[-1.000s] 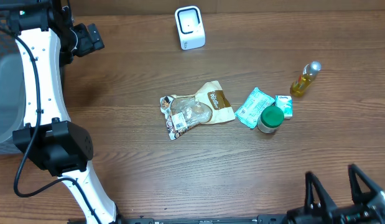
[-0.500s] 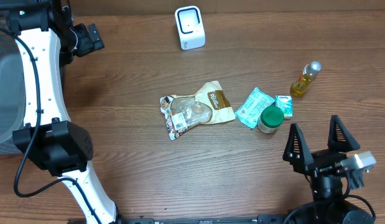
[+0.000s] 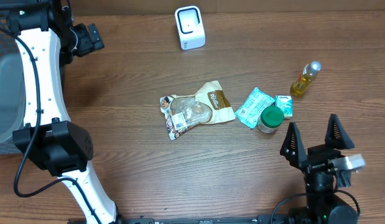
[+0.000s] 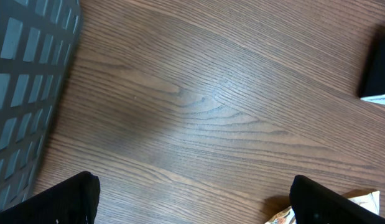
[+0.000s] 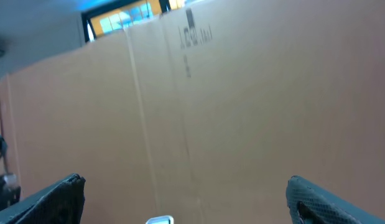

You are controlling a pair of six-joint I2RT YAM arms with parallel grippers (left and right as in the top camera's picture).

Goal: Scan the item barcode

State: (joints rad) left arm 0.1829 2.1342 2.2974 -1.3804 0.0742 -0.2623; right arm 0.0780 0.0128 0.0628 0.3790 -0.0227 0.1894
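Note:
A white barcode scanner (image 3: 190, 27) stands at the back middle of the table; its top edge shows in the right wrist view (image 5: 160, 219). The items lie mid-table: crumpled snack packets (image 3: 195, 109), a teal packet (image 3: 254, 107), a green-lidded jar (image 3: 270, 119), a small green box (image 3: 283, 105) and a yellow oil bottle (image 3: 305, 78). My right gripper (image 3: 313, 138) is open and empty, well above the table to the right of the jar, its fingers pointing away from me. My left gripper (image 3: 92, 37) hovers open at the far left, over bare wood (image 4: 192, 205), holding nothing.
A grey mesh basket (image 3: 5, 93) sits at the left edge, also seen in the left wrist view (image 4: 24, 74). A brown cardboard wall (image 5: 242, 112) rises behind the table. A corner of a snack packet (image 4: 366, 199) shows by the left gripper's right finger.
My right arm has come forward from the table's front edge toward the jar, then shifted slightly left. The left arm and the items have not moved.

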